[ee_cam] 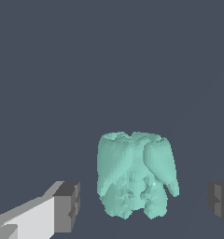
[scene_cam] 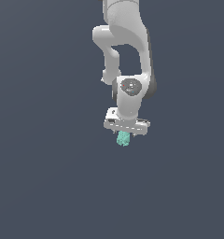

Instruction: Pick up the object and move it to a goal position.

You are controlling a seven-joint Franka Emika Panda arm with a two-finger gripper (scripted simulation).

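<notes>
Arm: a white Franka Panda arm (scene_cam: 128,56) reaches down from the top centre of the exterior frame, its wrist pointing at the plain slate-grey ground (scene_cam: 44,186).
Jaws: the white gripper (scene_cam: 124,136) has its jaws spread; in the wrist view one dark grey pad (ee_cam: 67,206) sits at the lower left of the frame and the other at the lower right edge, each apart from the thing between them.
Object: a small teal-green lumpy block with a bumpy surface (ee_cam: 135,175) sits between the spread pads in the lower centre of the wrist frame, touching neither.
Exterior view: the same teal-green object (scene_cam: 123,138) shows just under the gripper's flat body, slightly below the middle of the frame.
Contact with the ground: cannot tell whether the object rests on it.
</notes>
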